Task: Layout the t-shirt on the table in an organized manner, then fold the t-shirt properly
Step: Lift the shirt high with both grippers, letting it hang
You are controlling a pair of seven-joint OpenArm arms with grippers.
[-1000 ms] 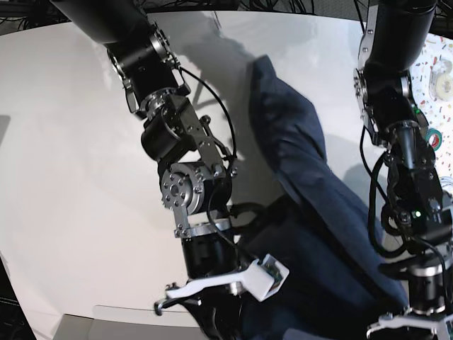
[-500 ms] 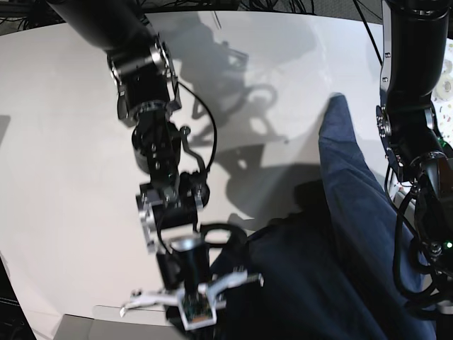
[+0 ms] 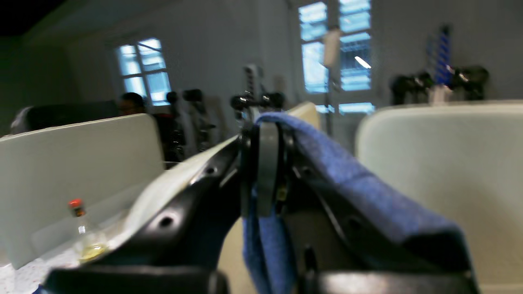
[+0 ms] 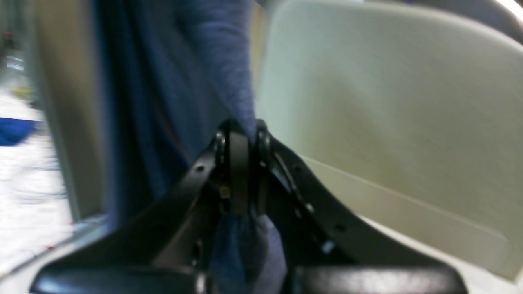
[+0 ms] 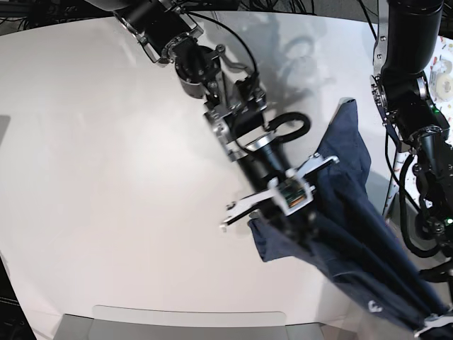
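Note:
The dark blue t-shirt [image 5: 347, 234] hangs stretched over the right part of the white table [image 5: 106, 177], with one end folded up toward the far right. My right gripper [image 5: 287, 216] reaches in from the top and is shut on the shirt's left edge. In the right wrist view its jaws [image 4: 239, 134] pinch blue cloth [image 4: 171, 81]. My left gripper [image 3: 261, 139] is shut on a fold of the shirt [image 3: 351, 183], which drapes over one finger. In the base view that gripper sits at the bottom right corner, mostly out of frame.
The left arm's column [image 5: 407, 85] stands along the right edge, beside a speckled surface with tape rolls [image 5: 444, 81]. A grey panel [image 5: 191, 322] lies at the table's front edge. The left wrist view shows a small red-capped bottle [image 3: 83, 228] and white partitions.
My right arm has swung from the table's front toward the middle right, carrying the shirt's edge. The shirt has come up off the table and now spans between both grippers.

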